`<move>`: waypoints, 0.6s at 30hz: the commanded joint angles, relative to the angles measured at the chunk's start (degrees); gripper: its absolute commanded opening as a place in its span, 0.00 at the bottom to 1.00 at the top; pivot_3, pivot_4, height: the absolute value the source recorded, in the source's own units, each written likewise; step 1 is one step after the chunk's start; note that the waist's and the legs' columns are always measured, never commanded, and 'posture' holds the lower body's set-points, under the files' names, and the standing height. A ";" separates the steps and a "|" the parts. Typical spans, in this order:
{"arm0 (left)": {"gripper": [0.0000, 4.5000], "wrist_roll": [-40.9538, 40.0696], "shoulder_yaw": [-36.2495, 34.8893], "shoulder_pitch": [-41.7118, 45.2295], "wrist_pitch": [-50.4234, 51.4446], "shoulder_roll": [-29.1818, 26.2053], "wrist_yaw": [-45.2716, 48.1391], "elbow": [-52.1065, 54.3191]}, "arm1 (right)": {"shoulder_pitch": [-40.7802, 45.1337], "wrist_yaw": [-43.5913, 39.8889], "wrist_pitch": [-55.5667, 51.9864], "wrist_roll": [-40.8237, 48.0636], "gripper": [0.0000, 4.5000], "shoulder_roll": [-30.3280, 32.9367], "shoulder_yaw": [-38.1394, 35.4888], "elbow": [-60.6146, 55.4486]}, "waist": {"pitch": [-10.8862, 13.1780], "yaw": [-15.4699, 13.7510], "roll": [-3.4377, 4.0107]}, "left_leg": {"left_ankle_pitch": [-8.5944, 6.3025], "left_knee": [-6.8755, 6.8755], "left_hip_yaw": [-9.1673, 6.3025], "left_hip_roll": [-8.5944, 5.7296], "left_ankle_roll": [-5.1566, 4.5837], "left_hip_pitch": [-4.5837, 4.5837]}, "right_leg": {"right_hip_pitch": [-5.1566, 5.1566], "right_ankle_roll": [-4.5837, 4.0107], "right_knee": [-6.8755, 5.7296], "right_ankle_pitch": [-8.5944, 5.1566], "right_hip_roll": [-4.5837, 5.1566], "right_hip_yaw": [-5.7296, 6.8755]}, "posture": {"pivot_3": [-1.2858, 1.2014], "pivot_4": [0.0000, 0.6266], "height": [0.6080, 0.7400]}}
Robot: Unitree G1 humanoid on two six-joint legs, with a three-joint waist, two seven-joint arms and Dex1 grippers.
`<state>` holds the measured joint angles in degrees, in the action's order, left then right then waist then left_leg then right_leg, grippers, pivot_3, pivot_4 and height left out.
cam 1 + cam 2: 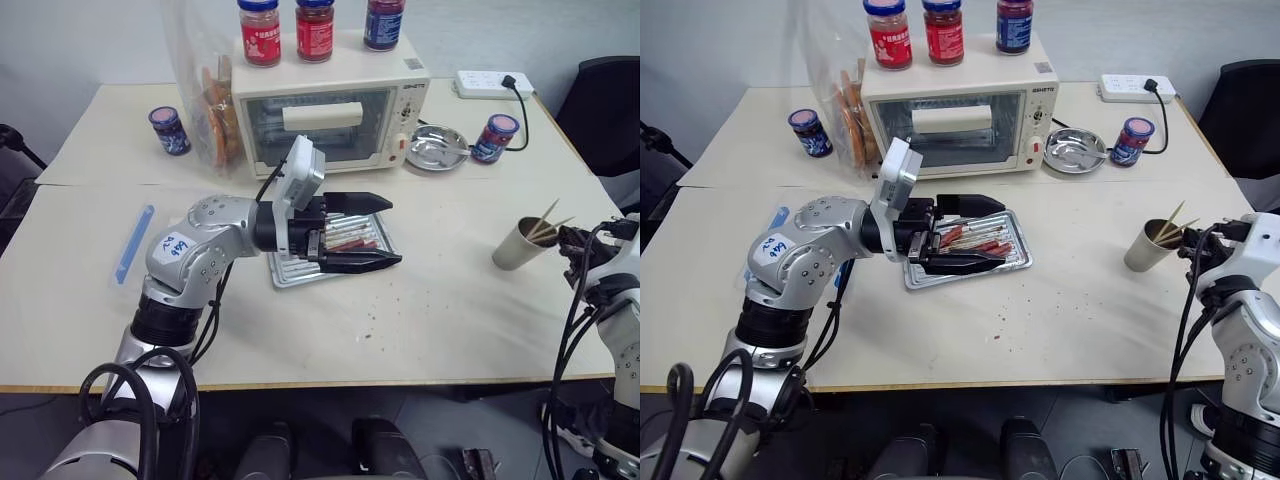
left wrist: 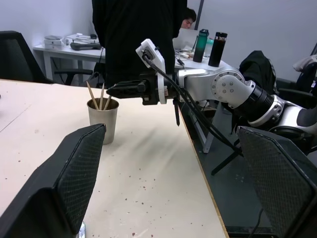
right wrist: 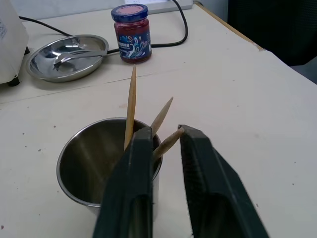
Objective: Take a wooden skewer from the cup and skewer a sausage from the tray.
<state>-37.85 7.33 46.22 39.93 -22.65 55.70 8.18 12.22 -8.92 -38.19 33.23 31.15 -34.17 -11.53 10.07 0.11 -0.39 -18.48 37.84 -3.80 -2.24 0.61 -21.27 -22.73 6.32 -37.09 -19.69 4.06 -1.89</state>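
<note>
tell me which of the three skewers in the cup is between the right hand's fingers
The shortest skewer, leaning lowest over the cup rim, sits between the right hand fingers. The tallest stands nearly upright; the middle one leans clear above them.

arm sticker (image 1: 173, 246) handwritten, perhaps "939"

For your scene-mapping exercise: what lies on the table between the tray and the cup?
Bare tabletop with scattered dark crumbs, in the right eye view; nothing stands between the tray and the cup.
</note>
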 commanded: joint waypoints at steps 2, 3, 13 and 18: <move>1.00 0.34 -0.65 0.72 -1.10 0.21 -0.06 1.35 | 0.31 0.12 1.00 -0.14 0.01 -0.02 -0.28 -1.50 | 0.00 -0.01 0.00 | 0.00 0.01 0.00 0.00 0.00 0.01 | 0.01 0.00 0.00 0.00 0.00 0.01 | 0.52 0.24 1.00; 1.00 0.35 -0.66 0.72 -1.12 0.24 -0.06 1.33 | 0.24 0.18 0.97 -0.20 0.01 -0.01 -0.21 -1.61 | 0.00 -0.01 0.00 | 0.00 0.01 0.00 0.00 0.00 0.00 | 0.01 0.00 0.00 0.00 0.00 0.00 | 0.52 0.24 1.00; 1.00 1.23 -0.55 0.58 -2.08 -0.07 0.39 0.61 | 0.18 1.10 -0.40 0.25 0.01 0.62 -0.43 -4.14 | 0.00 -0.01 0.00 | 0.00 0.01 0.00 -0.01 0.00 0.00 | 0.01 0.00 0.00 0.00 0.00 0.01 | 0.52 0.24 1.00; 1.00 2.36 -1.34 -2.18 -2.82 -1.80 0.30 1.47 | 0.80 1.90 -6.89 3.81 0.01 4.41 -3.04 -11.90 | 0.00 0.06 0.05 | 0.00 0.01 0.00 0.00 0.00 -0.01 | -0.01 0.00 -0.01 0.00 0.00 0.00 | 0.52 0.24 1.00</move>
<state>-36.03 7.26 45.39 38.22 -23.42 55.93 8.27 12.32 -7.37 -43.00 34.74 32.63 -34.16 -17.48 10.06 0.18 -0.34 -18.48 37.84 -3.79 -2.25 0.61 -21.27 -22.75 6.32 -37.09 -19.69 4.07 -1.90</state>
